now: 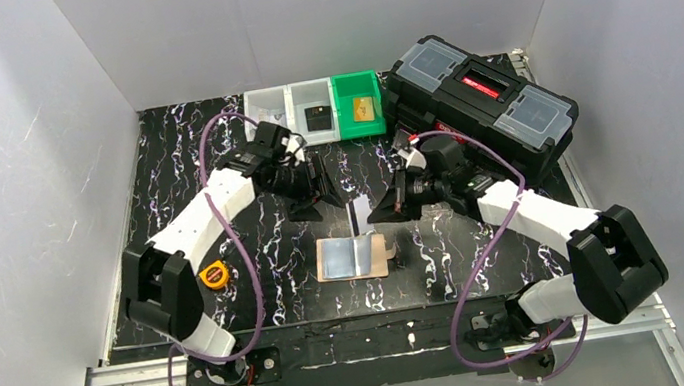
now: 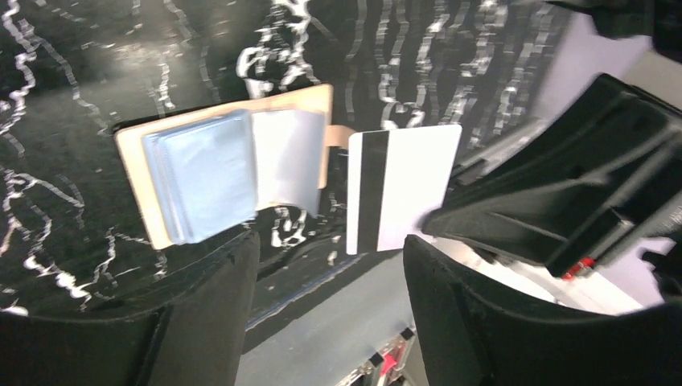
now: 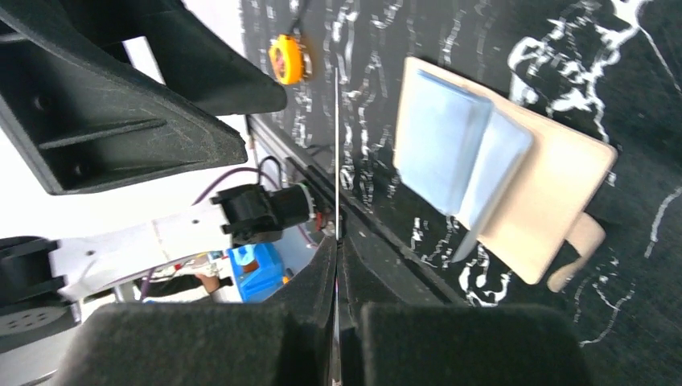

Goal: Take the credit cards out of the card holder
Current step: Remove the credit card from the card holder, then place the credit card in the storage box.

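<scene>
Overhead view of a black marbled table with 2 robot arms. The card holder (image 1: 379,256) lies open and flat at the centre of the table. Its tan inside faces up, with pale blue leaves stacked on its left half. I cannot tell whether those leaves are cards.

Just behind the holder, a card (image 2: 410,185) is held up off the table. It is white with 1 black stripe. The right gripper (image 3: 338,249) is clamped on the card's right edge, fingers pressed together with the thin card between them.

The left gripper (image 1: 323,196) hangs behind and to the left of the holder, near the card. Its fingers are spread apart and grip nothing.

A yellow tape measure (image 1: 215,274) lies well to the left of the holder. 3 bins (image 1: 353,85) sit in a row far behind the holder. A black toolbox (image 1: 482,103) sits behind and to the holder's right.
</scene>
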Motion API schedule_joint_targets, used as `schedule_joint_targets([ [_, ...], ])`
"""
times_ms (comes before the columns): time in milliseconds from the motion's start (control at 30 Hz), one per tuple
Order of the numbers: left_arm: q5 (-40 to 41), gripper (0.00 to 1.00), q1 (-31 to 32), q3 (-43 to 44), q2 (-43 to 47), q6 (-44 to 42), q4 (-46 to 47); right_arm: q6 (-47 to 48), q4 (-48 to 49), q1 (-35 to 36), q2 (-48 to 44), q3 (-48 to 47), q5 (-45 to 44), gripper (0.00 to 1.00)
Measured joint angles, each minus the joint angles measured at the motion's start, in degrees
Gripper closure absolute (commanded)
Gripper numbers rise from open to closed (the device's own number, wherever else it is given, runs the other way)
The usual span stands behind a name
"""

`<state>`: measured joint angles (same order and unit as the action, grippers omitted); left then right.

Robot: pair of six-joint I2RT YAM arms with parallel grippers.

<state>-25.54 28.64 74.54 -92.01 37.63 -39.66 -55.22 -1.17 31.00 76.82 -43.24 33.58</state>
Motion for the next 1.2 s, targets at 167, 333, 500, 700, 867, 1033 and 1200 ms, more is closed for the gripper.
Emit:
schedule_joint_targets([
  [167, -8.2, 0.34, -2.82, -1.92, 4.42, 3.21, 6.05, -2.56, 1.84, -2.14, -1.57, -2.27, 4.59, 0.99],
  [333, -14.03, 0.36, -3.98, -3.39, 5.88, 6.6, 11.19, -6.23, 5.84, -3.04, -1.57, -3.13, 8.48, 0.99],
  [500, -16.83, 0.43, -4.17, -3.69, 5.88, 8.5, 13.81, -9.64, 9.68, -3.19, -1.57, -3.15, 10.93, 0.99],
  [700, -18.8, 0.56, -4.17, -4.61, 5.88, 10.54, 16.44, -12.24, 12.7, -3.21, -1.57, -3.19, 12.55, 0.99],
  [867, -20.11, 0.77, -4.17, -4.98, 5.88, 12.79, 18.78, -13.51, 14.23, -3.19, -1.53, -3.19, 13.38, 0.99],
  [1033, -21.49, 1.0, -4.52, -5.73, 5.88, 14.8, 20.92, -13.81, 14.4, -3.26, -1.2, -3.19, 13.68, 0.99],
  [1200, -22.6, 1.0, -4.79, -5.73, 5.92, 16.02, 23.17, -13.46, 12.96, -3.45, -0.37, -3.17, 13.29, 0.47],
])
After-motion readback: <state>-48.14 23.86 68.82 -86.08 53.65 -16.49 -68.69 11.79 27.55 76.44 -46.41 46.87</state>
